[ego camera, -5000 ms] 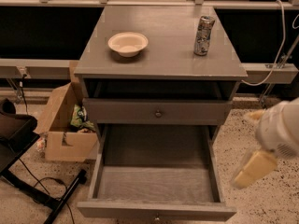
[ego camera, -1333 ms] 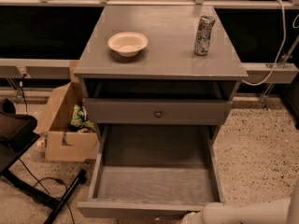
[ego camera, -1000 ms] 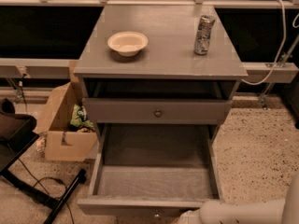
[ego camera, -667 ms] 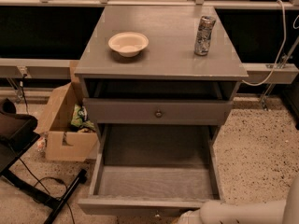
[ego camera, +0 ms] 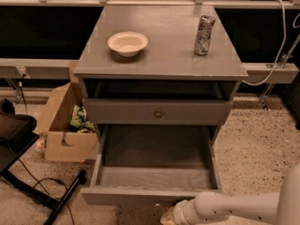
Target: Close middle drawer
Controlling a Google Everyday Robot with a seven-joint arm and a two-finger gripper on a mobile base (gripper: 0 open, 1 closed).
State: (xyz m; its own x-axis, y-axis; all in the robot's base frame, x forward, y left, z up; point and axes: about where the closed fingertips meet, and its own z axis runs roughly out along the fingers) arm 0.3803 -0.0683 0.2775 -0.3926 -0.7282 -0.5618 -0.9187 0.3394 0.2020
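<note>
The middle drawer [ego camera: 150, 196] still stands pulled far out, under the shut top drawer [ego camera: 158, 111]. The gripper [ego camera: 168, 216] has swung from the cabinet's right side to low, just before the drawer's front. I cannot tell how its jaws stand. The push is under way.

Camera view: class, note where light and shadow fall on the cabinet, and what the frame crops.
Camera view: cabinet top brightly lit; middle drawer interior shadowed, darkest at the back; the claw, below the drawer front at the bottom edge, is partly cropped.
</note>
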